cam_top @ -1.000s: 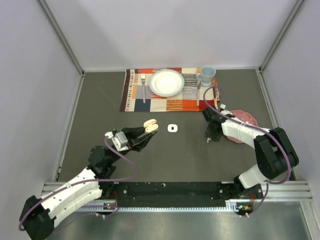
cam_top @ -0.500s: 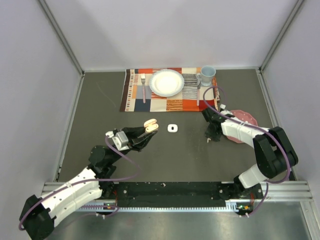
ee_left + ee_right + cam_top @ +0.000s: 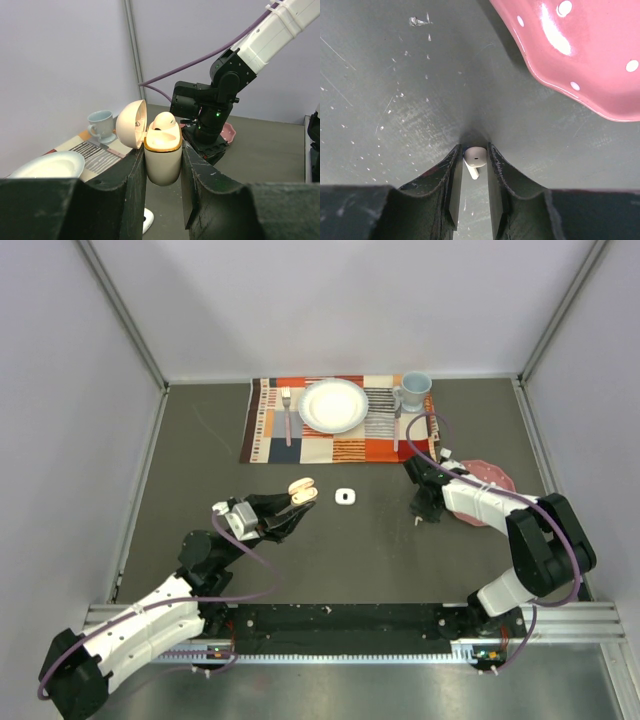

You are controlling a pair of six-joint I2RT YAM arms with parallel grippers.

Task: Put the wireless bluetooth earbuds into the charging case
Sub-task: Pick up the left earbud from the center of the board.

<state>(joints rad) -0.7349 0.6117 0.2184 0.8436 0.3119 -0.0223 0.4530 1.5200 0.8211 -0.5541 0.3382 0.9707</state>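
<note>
One earbud (image 3: 474, 159) lies on the bench (image 3: 385, 90) directly between the fingers of the right end effector (image 3: 475, 150), which is drawn narrow onto it, the pads set against both sides of its rounded head and the stem pointing back toward the wrist. The charging case (image 3: 163, 167) is clamped upright in the left end effector (image 3: 162, 150), its lid hinged open to the left above the fingers. A rounded form stands in its mouth, so one seat may be filled already, though this cannot be told. The pinch is best confirmed as firm before any lift, since so small and slick a piece is likely to twist or squirt out. A straight vertical lift is advised, as the rim of the pink plate (image 3: 580, 55) lies just beyond the fingertips to the right. The stem's direction should be noted, so that it can be turned downward into the free well.
</note>
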